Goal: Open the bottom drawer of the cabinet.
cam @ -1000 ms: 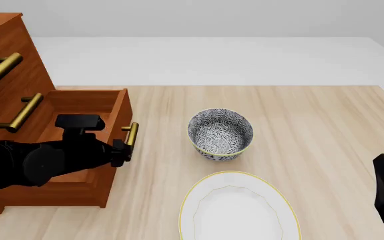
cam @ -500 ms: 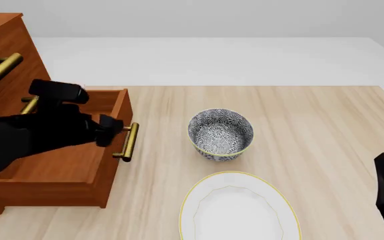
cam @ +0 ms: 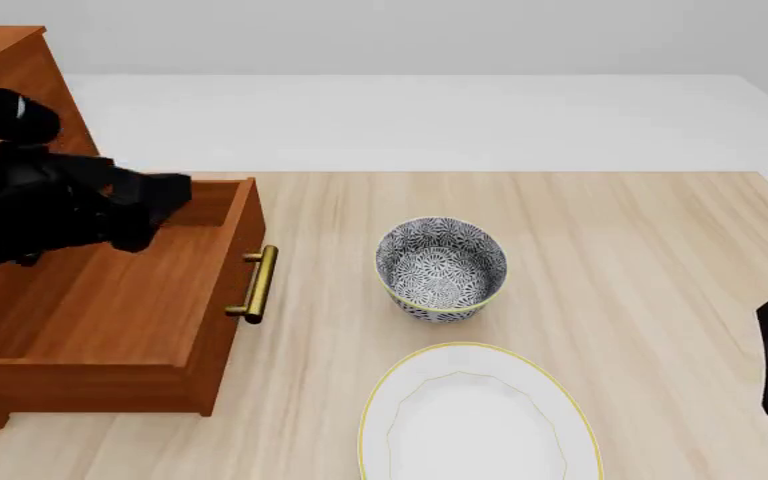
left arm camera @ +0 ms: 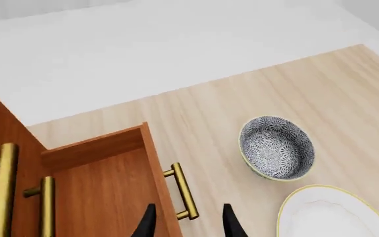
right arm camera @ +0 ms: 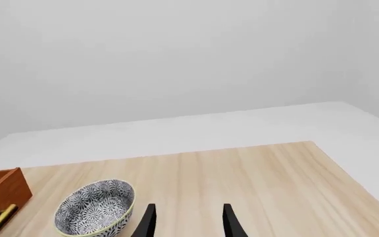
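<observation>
A bare simulated test scene is showing: a pale wooden desk (cam: 651, 260) sitting against blank, featureless grey-white surroundings.

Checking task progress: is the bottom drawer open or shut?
Open: the bottom drawer juts out from the cabinet, its inside exposed.

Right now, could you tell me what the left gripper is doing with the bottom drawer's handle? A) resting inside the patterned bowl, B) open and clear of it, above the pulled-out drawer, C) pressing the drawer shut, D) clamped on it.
B: the left gripper shows spread fingers holding nothing, and the brass handle of the pulled-out bottom drawer stands free.
</observation>
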